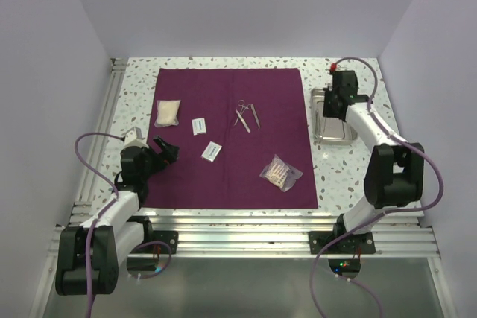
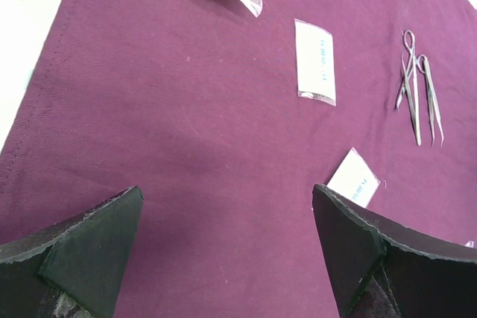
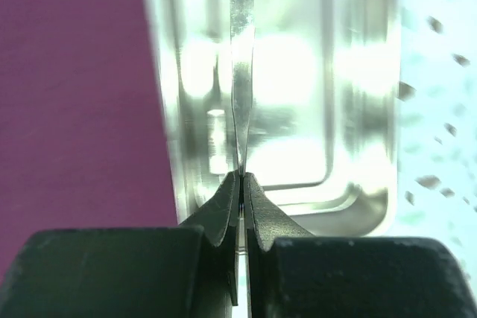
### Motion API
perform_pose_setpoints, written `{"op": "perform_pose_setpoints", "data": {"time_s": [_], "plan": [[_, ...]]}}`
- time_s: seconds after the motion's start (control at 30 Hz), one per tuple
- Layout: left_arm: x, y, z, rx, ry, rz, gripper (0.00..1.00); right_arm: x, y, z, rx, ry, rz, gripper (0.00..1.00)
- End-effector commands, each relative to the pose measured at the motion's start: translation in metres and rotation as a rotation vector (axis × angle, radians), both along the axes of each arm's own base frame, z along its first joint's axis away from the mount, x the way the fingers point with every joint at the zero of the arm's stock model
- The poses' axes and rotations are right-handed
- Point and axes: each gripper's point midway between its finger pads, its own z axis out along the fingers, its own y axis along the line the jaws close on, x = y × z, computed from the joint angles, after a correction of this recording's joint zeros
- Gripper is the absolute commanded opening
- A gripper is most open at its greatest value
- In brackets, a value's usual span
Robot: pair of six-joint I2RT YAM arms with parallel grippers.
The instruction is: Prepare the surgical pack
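While the left gripper (image 1: 165,150) hangs over the near left part of the drape (image 1: 223,184), its fingers (image 2: 89,243) stand wide apart with nothing between them. The plum drape lies spread flat as a large square in the middle of the table (image 1: 339,176), its near edge close to the arm bases.

On the drape, a pale gauze pack (image 1: 168,113) sits at the far left. Two small white sachets (image 1: 198,126) (image 1: 212,151) lie right of it, one nearer than the other. Three steel instruments (image 1: 246,115) lie together near the far centre, and a clear packet (image 1: 281,173) rests at the near right.

Just right of the drape stands a shiny steel tray (image 1: 333,138). The right gripper (image 1: 335,102) is above the tray, its jaws pressed together on a thin steel instrument (image 3: 242,72) that points away from the fingertips over the tray floor. What kind of instrument it is cannot be told.
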Motion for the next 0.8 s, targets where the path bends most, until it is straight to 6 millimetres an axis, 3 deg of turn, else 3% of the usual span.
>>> {"op": "perform_pose_setpoints", "data": {"time_s": [0.0,0.07,0.1,0.17,0.43,0.57,0.77], "plan": [[0.014,0.0,0.023,0.014,-0.088,-0.021,1.0,-0.008,-0.05,-0.01,-0.041,0.028,-0.188,0.0],[0.013,-0.001,0.022,0.011,-0.085,-0.025,1.0,-0.01,-0.059,-0.022,-0.023,0.052,-0.22,0.0],[0.014,-0.001,0.022,0.009,-0.088,-0.025,1.0,-0.011,-0.073,-0.025,-0.022,0.058,-0.254,0.0],[0.013,-0.003,0.02,0.0,-0.083,-0.033,1.0,-0.012,-0.078,-0.031,-0.021,0.08,-0.264,0.0],[0.014,-0.004,0.02,-0.002,-0.082,-0.041,1.0,-0.009,-0.081,-0.074,-0.031,0.168,-0.281,0.0],[0.014,-0.004,0.02,0.0,-0.085,-0.04,1.0,-0.009,-0.079,-0.082,-0.02,0.183,-0.282,0.01],[0.014,-0.004,0.021,0.003,-0.087,-0.041,1.0,-0.008,-0.071,-0.072,0.016,0.159,-0.257,0.3]]}}
